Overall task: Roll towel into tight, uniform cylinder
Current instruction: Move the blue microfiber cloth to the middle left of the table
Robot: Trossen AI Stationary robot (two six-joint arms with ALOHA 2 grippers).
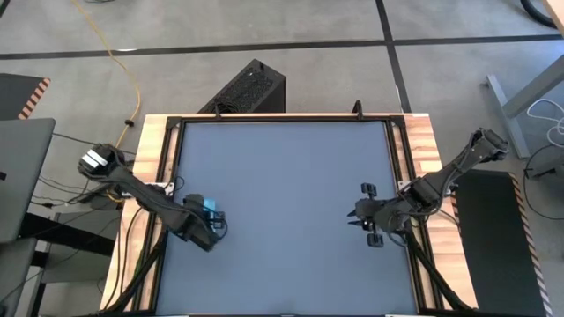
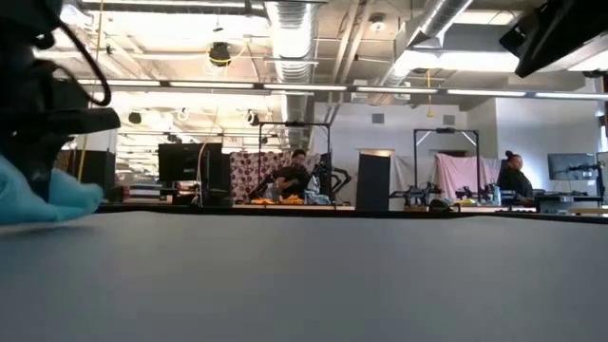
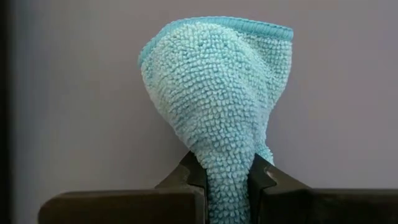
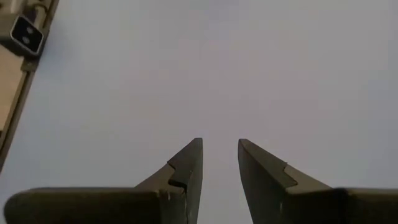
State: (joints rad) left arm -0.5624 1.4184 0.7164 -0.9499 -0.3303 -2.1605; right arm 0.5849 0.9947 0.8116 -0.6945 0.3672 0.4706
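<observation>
Most of the towel [image 1: 210,208] is hiding from the overhead camera: only a small light-blue scrap is showing beside the left gripper [image 1: 214,224], near the tabletop's [image 1: 282,185] left edge, with the rest lying under the dark wrist. In the low view the cloth [image 2: 43,198] is being cut off by the frame's edge, appearing as a soft blue lump resting on the table surface below the arm's dark bulk, so its full outline cannot be made out. The left wrist camera is giving the clearest look: the left gripper's two fingers [image 3: 186,180] are pinching a gathered fold of the looped terry cloth [image 3: 214,99], which is bunching into a rounded, hooded shape with a hemmed edge on top, not a neat tube. The right gripper [image 1: 359,219] is waiting over the bare tabletop near its right edge, well apart from the towel, its fingers [image 4: 186,165] standing parted with a clear gap and nothing between them. Far behind the table, people [image 2: 296,171] are sitting at benches, too small to make out. No readable writing or brand is showing anywhere.
</observation>
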